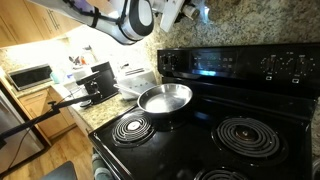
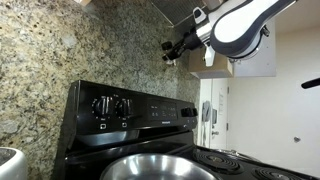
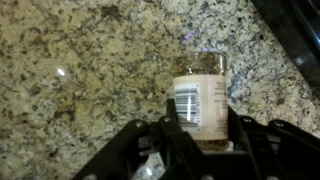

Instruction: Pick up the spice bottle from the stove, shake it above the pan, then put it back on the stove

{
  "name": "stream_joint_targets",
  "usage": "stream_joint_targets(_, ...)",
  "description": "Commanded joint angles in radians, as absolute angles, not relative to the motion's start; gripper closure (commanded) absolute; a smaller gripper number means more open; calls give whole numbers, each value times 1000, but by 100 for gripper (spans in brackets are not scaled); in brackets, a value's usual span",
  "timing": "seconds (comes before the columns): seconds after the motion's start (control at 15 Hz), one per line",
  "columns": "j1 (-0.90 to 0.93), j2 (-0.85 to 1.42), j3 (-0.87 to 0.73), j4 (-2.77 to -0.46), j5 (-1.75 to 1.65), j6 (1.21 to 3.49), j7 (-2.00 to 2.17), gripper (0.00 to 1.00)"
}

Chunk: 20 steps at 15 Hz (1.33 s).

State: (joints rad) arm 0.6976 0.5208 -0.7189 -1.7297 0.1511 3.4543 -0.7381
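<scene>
In an exterior view, the table at the left edge carries one small silver oven. To its right the stove fills the lower half of the frame. Three coil burners are bare: one at lower centre, one at lower right, and one cut off by the bottom edge. One pan sits at mid-frame on the stove top, just behind the lower-centre coil. Its bowl is shiny and holds nothing visible. One white arm crosses the top of the frame above the pan.

In the exterior view from low down, the granite wall covers the left. Two knobs stand side by side on the stove's back panel left of centre. The pan's rim curves along the bottom centre. The pincer hangs at upper centre, high above the panel and the pan and in front of the wall. The arm's round white joint is at upper right.

In the wrist view, granite fills the left and centre. One spice bottle stands right of centre, barcode label facing the camera and dark contents showing through. The pincer is closed on it, with one dark finger pressed against each side. The bottle is off the stove, whose black edge shows in the upper right corner.
</scene>
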Motion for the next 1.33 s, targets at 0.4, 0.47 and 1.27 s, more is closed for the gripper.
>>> stream_joint_targets(0.4, 331, 411, -240, -1894, -137, 3452, -482, 82)
stream_joint_targets(0.47, 297, 412, -220, -1895, -152, 3454, -455, 82)
stream_joint_targets(1.27, 322, 502, -355, -1706, -76, 3455, -536, 82)
